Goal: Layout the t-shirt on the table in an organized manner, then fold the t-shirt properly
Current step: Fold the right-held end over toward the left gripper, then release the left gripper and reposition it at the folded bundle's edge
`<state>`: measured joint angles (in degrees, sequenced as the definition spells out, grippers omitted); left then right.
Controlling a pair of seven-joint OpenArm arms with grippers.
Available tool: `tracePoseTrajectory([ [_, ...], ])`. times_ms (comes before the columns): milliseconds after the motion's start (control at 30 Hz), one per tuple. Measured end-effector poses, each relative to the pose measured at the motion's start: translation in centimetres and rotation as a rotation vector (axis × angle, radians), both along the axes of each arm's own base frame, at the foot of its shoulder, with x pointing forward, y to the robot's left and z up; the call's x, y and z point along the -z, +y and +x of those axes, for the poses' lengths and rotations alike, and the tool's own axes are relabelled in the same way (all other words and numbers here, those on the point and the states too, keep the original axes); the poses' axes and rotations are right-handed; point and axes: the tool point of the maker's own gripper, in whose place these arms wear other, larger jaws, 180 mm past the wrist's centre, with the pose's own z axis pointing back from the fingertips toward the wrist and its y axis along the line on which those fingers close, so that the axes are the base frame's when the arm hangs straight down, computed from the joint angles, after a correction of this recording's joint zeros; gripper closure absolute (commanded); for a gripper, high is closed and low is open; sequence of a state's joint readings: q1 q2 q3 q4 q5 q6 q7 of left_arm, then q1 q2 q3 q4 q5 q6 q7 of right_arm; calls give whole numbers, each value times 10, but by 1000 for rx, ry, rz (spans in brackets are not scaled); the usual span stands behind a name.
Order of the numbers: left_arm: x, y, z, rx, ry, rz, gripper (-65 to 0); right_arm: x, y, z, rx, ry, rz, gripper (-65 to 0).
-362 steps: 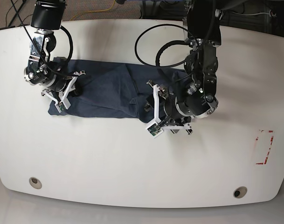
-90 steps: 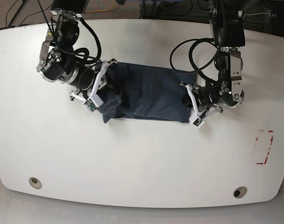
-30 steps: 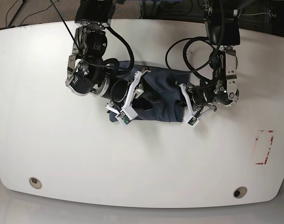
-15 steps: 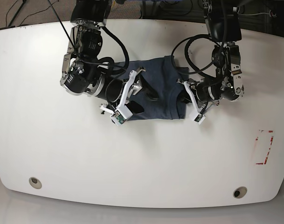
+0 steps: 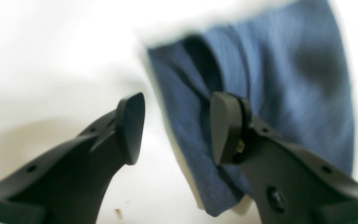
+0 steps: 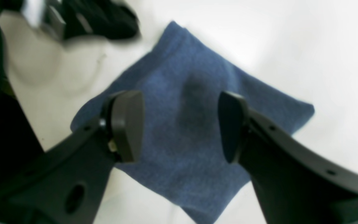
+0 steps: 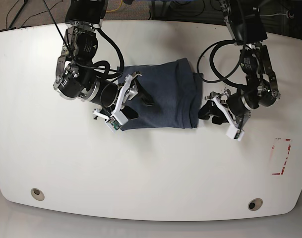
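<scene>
On the glossy white tabletop (image 7: 151,168), the folded t-shirt (image 7: 163,101) lies between my arms. My left tool (image 5: 177,127) and right tool (image 6: 180,124) stand parted, gripping nothing. Grey grommet holes (image 7: 37,194) and red tape mark (image 7: 281,156) dot the near edge.

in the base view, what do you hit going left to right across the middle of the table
right gripper → t-shirt → left gripper → red-taped mark, all on the white table
</scene>
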<state>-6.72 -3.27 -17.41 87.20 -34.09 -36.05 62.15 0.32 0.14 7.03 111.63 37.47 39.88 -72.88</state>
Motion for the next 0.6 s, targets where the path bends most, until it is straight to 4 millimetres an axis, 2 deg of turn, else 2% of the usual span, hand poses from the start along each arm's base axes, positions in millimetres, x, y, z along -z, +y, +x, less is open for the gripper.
tracePoseTrajectory([
  [100, -14, 16, 0, -14, -18, -8, -319, 5, 2, -6, -8, 19, 1, -357],
  [167, -25, 35, 0, -36, -38, 4, -319, 9, 3, -9, -10, 33, 1, -358],
  [233, -43, 66, 6, -101, -86, 12, -319, 11, 4, -10, -14, 38, 0, -358],
  [300, -62, 107, 10, -180, -135, 42, -319, 11, 6, -8, -18, 33, 1, -358],
  [433, -96, 181, 5, -317, -204, 140, -319, 8, 12, -4, -26, 18, 26, -360],
  [533, -106, 215, -3, -362, -201, 212, -319, 14, 14, 1, -29, 28, 11, -358],
  [600, -109, 225, -6, -374, -195, 234, -319, 19, 16, 6, -38, 34, -27, -358],
])
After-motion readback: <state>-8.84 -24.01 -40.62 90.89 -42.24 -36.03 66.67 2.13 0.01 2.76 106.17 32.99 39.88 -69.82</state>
